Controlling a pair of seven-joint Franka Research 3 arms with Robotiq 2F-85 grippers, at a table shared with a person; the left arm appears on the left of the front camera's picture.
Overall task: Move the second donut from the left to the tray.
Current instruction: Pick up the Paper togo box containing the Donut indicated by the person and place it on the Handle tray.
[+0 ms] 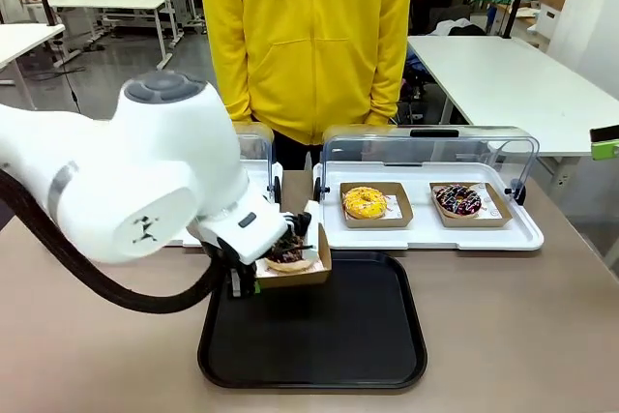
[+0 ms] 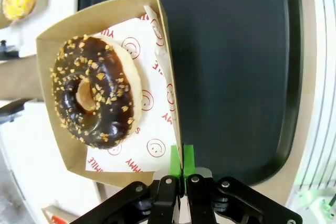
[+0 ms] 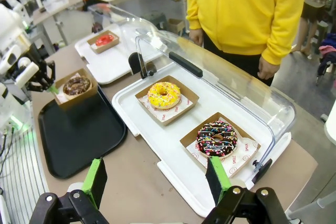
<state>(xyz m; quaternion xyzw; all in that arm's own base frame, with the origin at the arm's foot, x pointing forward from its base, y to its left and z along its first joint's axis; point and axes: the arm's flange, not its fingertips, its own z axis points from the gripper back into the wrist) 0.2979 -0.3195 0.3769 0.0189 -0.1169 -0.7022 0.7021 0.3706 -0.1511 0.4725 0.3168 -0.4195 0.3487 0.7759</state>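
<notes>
Left arm [image 1: 145,181]: glossy white rounded shell, grey round cap on top, small black mark on its side.
Cable [image 1: 87,273]: thick black braided hose looped beneath it.
Left gripper [image 2: 182,167]: black linkage with silver screws, green pads.
Right gripper [image 3: 157,179]: black fingers, green pads.
Person [image 1: 309,36]: wore a yellow hoodie.

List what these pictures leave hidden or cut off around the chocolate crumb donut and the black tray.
- Front view: the left arm's white wrist covers most of the chocolate crumb donut and the left gripper.
- Left wrist view: the cardboard tray hides whether its underside touches the black tray.
- Right wrist view: the bottom edge cuts off the open right gripper.
</notes>
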